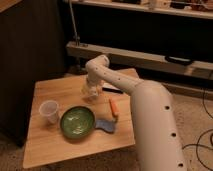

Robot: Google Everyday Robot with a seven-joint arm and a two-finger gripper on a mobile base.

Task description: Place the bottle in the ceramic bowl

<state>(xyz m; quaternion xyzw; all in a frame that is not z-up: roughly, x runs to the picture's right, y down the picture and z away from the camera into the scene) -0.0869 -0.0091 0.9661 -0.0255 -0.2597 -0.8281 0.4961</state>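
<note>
On 1 table [50, 145], the ceramic bowl [77, 121] sits toward the front. A cup [49, 111] stands just left of the bowl, a cloth [105, 125] lies just right of it, and a stick [114, 106] lies right and behind. The gripper [89, 90], with the bottle [91, 95] at its tip, hangs behind the bowl.

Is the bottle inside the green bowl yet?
No, the ceramic bowl holds nothing; the bottle is at the gripper, behind the bowl.
</note>
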